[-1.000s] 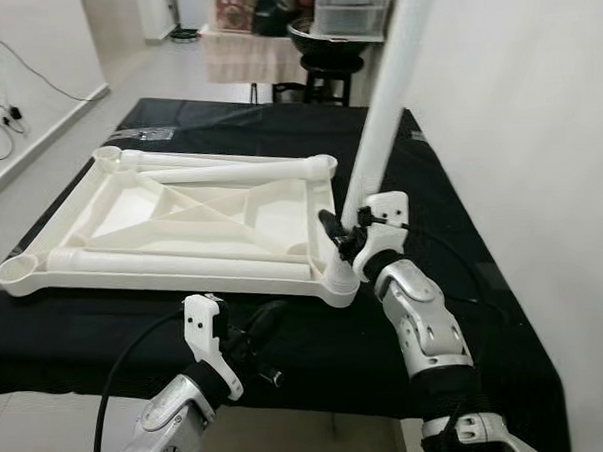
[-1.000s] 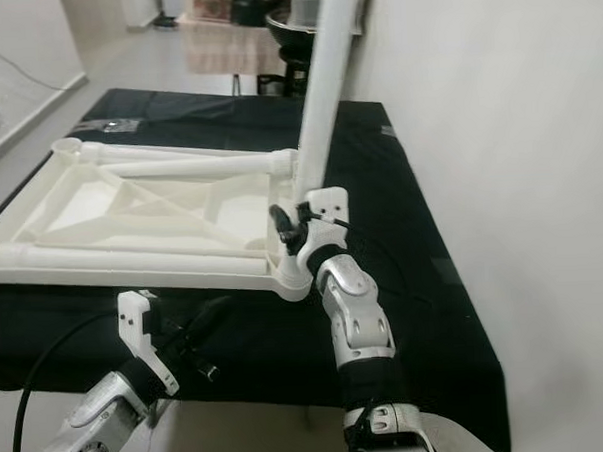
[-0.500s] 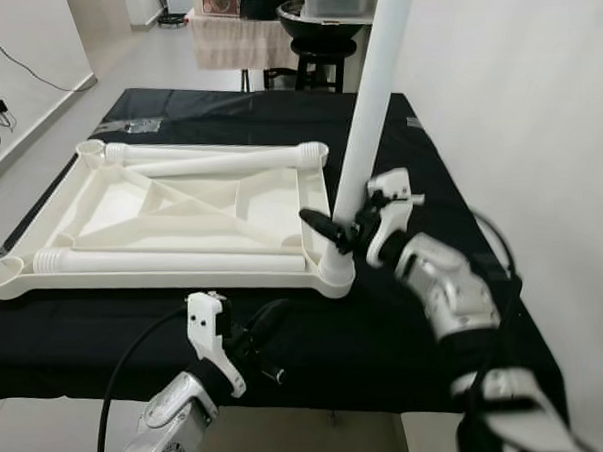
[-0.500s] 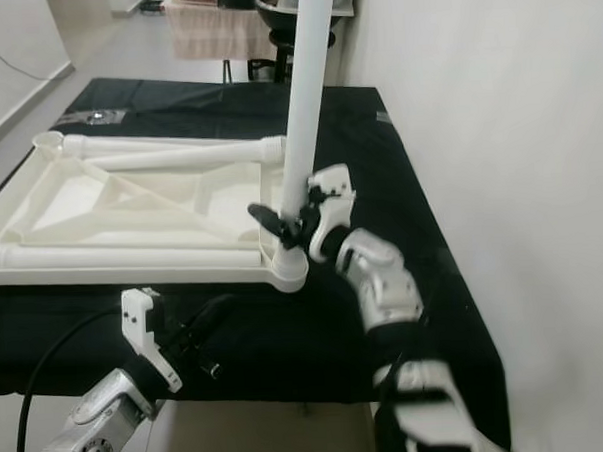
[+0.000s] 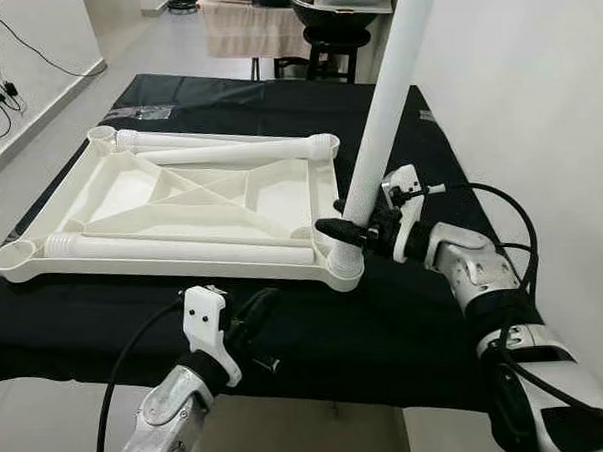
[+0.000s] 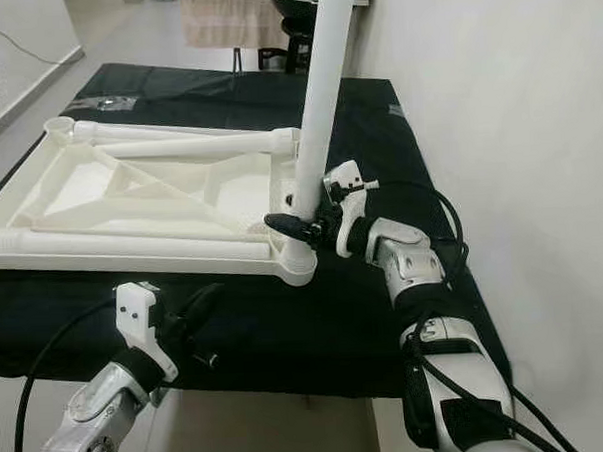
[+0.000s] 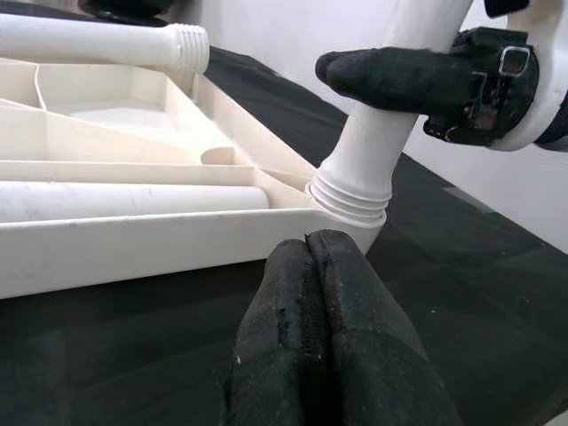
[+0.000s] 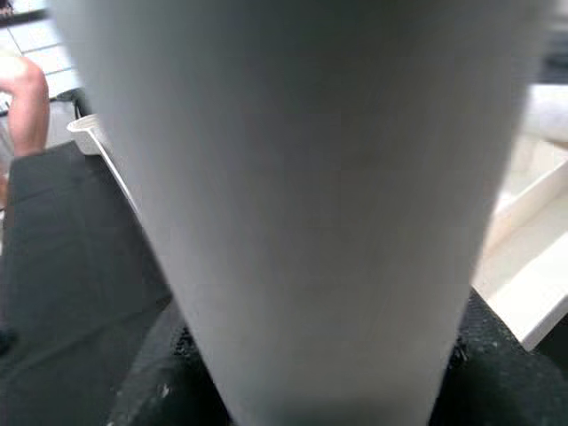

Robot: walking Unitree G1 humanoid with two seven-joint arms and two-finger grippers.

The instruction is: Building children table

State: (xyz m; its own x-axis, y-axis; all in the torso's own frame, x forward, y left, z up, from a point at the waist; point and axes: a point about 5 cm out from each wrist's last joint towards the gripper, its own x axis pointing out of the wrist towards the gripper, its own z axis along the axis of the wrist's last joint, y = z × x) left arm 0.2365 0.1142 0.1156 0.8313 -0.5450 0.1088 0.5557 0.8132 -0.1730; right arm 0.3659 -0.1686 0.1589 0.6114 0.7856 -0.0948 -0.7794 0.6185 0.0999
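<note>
Presently: upturned white tabletop [image 5: 170, 197] on black cloth [image 5: 405, 312]. One leg [image 5: 383, 132] stands in near corner socket [image 5: 343, 267], right gripper [image 5: 356, 224] clasping its base. Three legs [image 5: 182, 249] lie loose inside; remaining sockets seemingly unfilled. Left gripper [image 7: 311, 355] closed, empty, below table edge.

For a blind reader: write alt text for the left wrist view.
The right gripper clasps a white table leg standing in the corner socket of the upturned white tabletop on black cloth. In the foreground, the left gripper is shut and holds nothing.
</note>
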